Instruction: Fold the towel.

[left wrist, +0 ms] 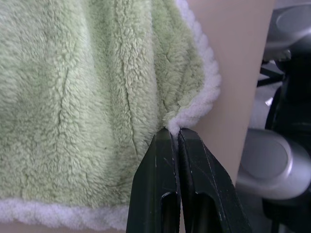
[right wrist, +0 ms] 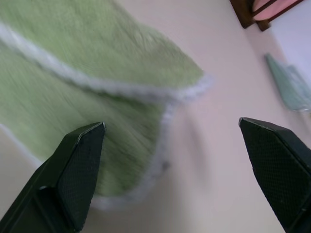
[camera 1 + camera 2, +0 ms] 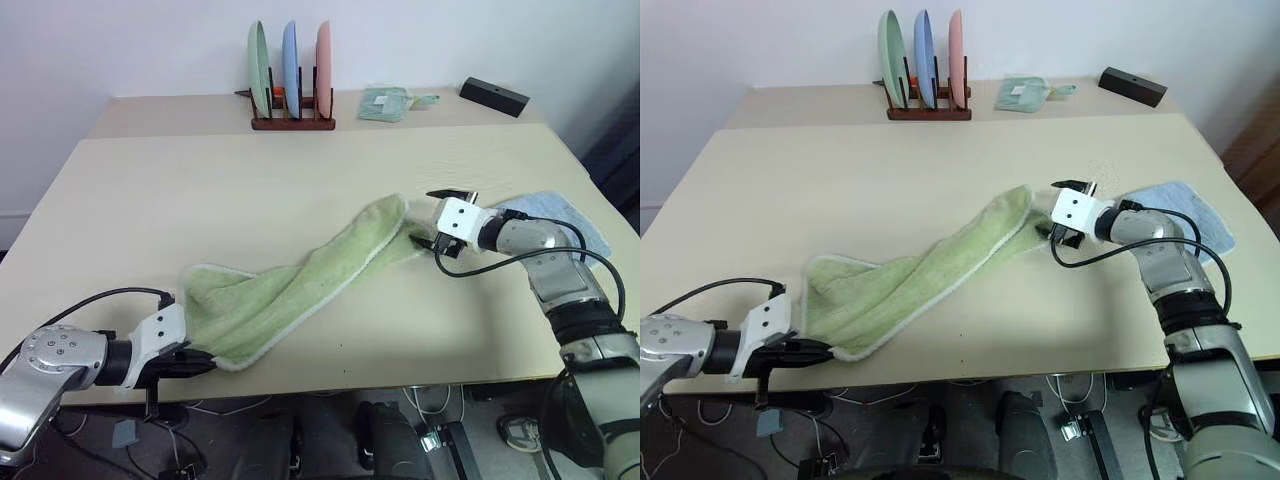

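Spanning most of the view, the desk [image 3: 250, 180] shows broad bare surface behind and left of the towel [image 3: 300, 285]. Towel lies stretched diagonally, bunched, near end at the desk's front edge. Left gripper [image 3: 200, 362] at that edge, fingers [image 1: 167, 184] pressed together, pinching the white-edged corner. Right gripper [image 3: 447, 222] at the far end, fingers [image 2: 80, 170] spread wide, holding nothing.

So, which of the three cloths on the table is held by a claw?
The green towel: the left claw pinches its white edge. The blue towel and the mint cloth lie untouched.
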